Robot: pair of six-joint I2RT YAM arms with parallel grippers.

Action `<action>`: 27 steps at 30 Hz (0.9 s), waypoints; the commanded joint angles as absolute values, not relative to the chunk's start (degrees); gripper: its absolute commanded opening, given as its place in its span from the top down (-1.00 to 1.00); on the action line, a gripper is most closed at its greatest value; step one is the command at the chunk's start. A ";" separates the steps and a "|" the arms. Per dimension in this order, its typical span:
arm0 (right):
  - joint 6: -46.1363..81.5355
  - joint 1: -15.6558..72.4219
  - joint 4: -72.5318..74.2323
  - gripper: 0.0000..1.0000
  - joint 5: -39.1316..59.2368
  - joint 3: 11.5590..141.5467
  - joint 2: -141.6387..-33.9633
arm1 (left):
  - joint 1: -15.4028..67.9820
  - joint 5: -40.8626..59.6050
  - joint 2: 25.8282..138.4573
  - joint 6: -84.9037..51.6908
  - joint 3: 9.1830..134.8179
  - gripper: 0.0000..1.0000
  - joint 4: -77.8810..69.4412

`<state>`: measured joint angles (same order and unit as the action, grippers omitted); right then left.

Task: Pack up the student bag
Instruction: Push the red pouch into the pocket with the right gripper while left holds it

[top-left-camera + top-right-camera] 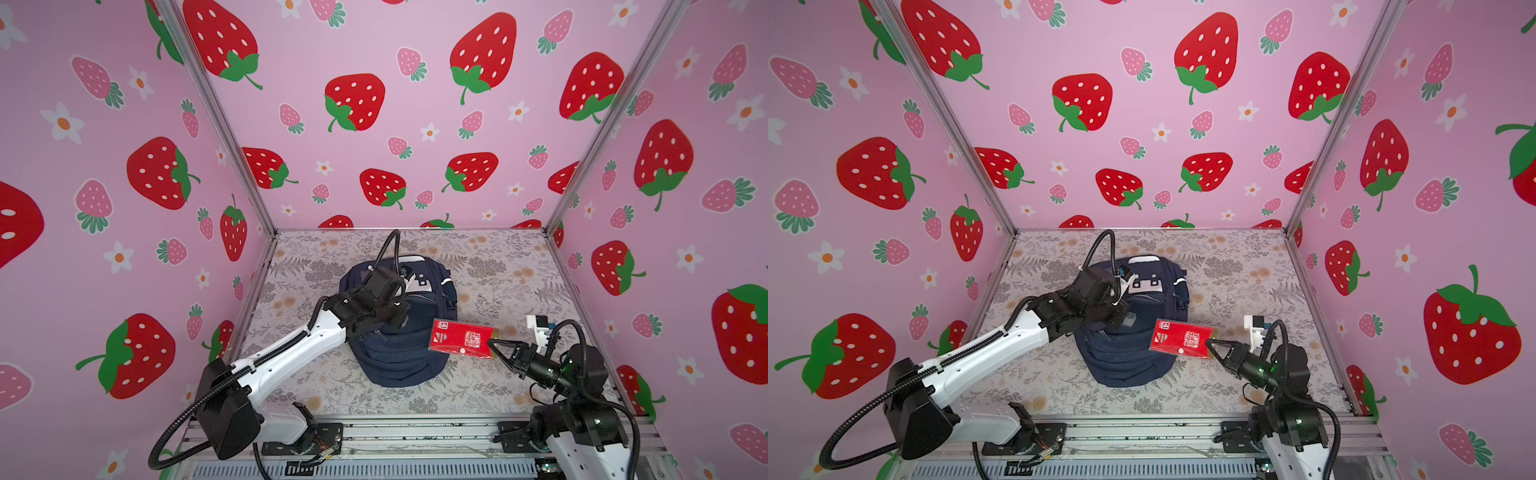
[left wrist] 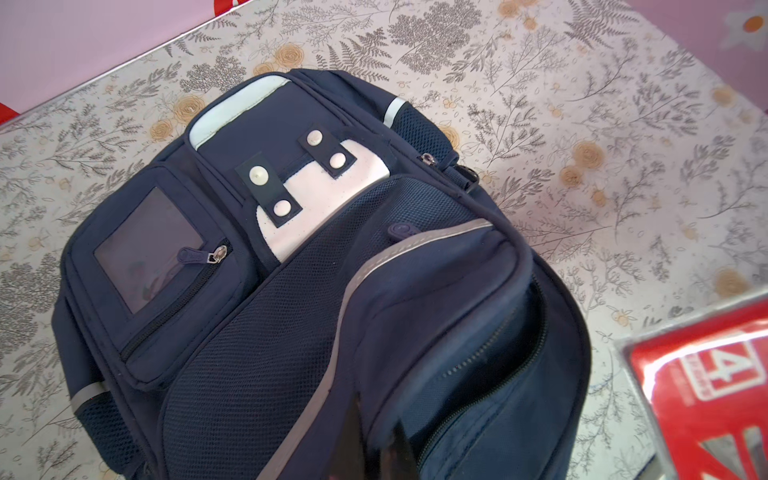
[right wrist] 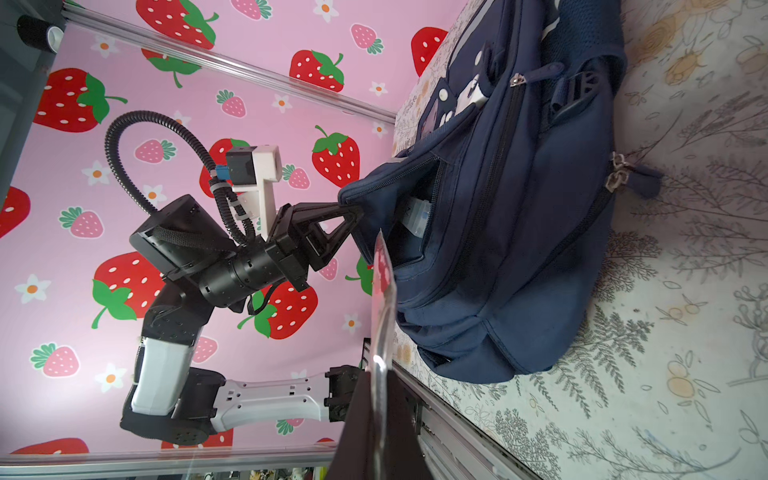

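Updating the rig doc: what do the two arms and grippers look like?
The left arm and right arm have white shell links and black joint housings. Black corrugated conduit loops along each. The left gripper and right gripper are black, with triangular open-frame fingers. A white camera mount with a blue plug sits at each wrist. Green lights glow on the right arm.

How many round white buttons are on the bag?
4 buttons: two on one navy tab, two on the other, both over the student bag's white patch. Others may be hidden.
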<state>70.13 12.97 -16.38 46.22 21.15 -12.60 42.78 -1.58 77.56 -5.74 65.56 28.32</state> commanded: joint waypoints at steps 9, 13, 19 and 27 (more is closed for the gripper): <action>71.11 16.05 -4.53 1.00 42.20 25.84 -24.80 | 40.62 4.03 74.53 -10.42 66.92 1.00 17.69; 72.42 21.18 -1.30 1.00 36.45 24.26 -27.18 | 39.32 6.85 73.92 -11.06 66.43 1.00 16.15; 73.31 30.79 6.79 1.00 29.54 25.00 -35.73 | 39.06 9.91 73.15 -10.06 65.67 1.00 16.95; 74.71 36.34 16.70 1.00 24.80 25.65 -45.21 | 37.80 12.80 72.51 -8.72 63.90 1.00 16.71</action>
